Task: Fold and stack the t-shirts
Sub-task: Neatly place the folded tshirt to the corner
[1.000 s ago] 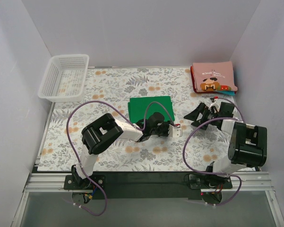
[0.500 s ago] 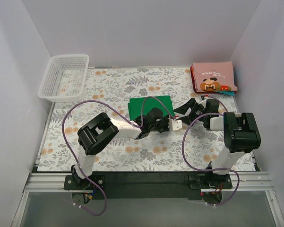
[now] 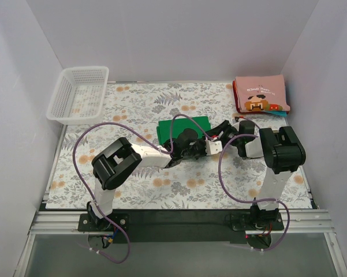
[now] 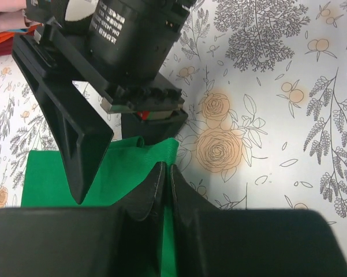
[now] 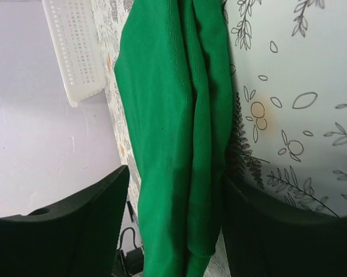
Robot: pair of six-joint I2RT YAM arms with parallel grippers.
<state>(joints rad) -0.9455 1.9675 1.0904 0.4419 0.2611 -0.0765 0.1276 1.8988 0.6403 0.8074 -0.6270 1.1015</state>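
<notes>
1. Green t-shirt [image 3: 182,128] lies folded on the counter [image 3: 161,98].
2. Left pincer [image 4: 164,172] is pressed together, clamped on the green t-shirt's right edge.
3. Right pincer [image 5: 173,179] stands apart, straddling that same edge.
4. Pink t-shirt [image 3: 260,95] sits folded, beyond and right of the green t-shirt.

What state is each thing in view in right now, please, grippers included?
Bright green t-shirt: folded, right edge lifted.
Dusty-pink t-shirt with pixel graphic: folded, top of the stack.
Teal t-shirt: beneath the pink, mostly hidden.
White plastic mesh basket: empty.
Left gripper: shut at the green shirt's edge.
Right gripper: open around that edge.
</notes>
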